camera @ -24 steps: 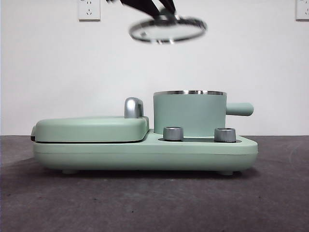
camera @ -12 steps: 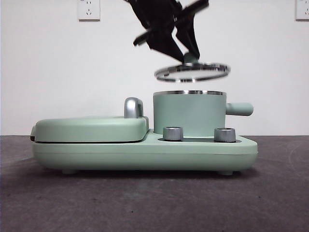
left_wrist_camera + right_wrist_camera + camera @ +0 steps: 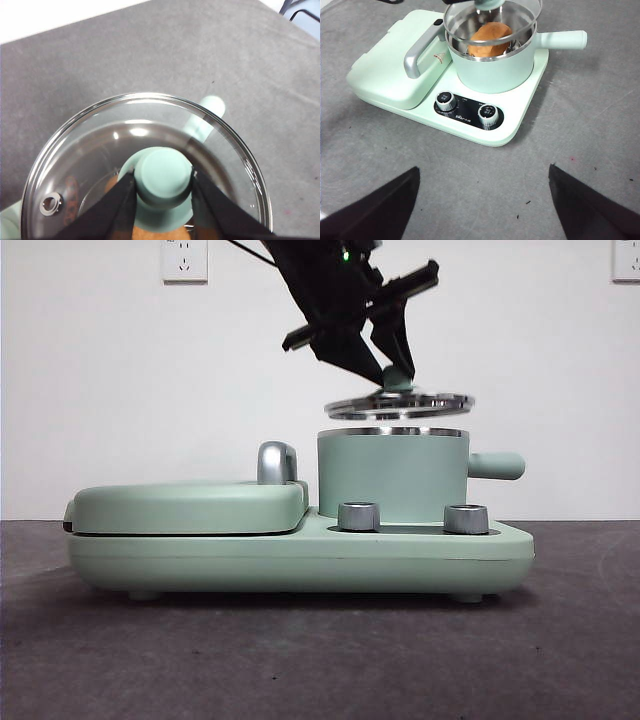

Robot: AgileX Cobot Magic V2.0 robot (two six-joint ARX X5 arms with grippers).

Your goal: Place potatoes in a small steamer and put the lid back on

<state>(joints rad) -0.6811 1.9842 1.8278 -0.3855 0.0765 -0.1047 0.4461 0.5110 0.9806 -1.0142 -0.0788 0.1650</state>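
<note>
The small steamer [image 3: 392,475] stands on the right half of a mint-green cooker [image 3: 300,550], its side handle [image 3: 497,465] pointing right. The orange-brown potato [image 3: 490,38] lies inside the steamer [image 3: 495,65]. My left gripper [image 3: 392,368] hangs just above the pot, shut on the green knob [image 3: 164,177] of the glass lid [image 3: 398,405]. The lid [image 3: 145,165] hovers nearly level, a small gap above the steel rim. Through the glass the potato [image 3: 114,184] shows in part. My right gripper [image 3: 482,200] is held back over the table, open and holding nothing.
The flat mint-green griddle cover [image 3: 190,505] with its chrome handle [image 3: 277,462] fills the cooker's left half. Two steel dials [image 3: 359,516] sit on the front panel below the pot. Dark grey cloth covers the table around the cooker.
The lid has come down and to the right with the left gripper, from high at the picture's top to just above the steamer's rim, and has levelled out.
</note>
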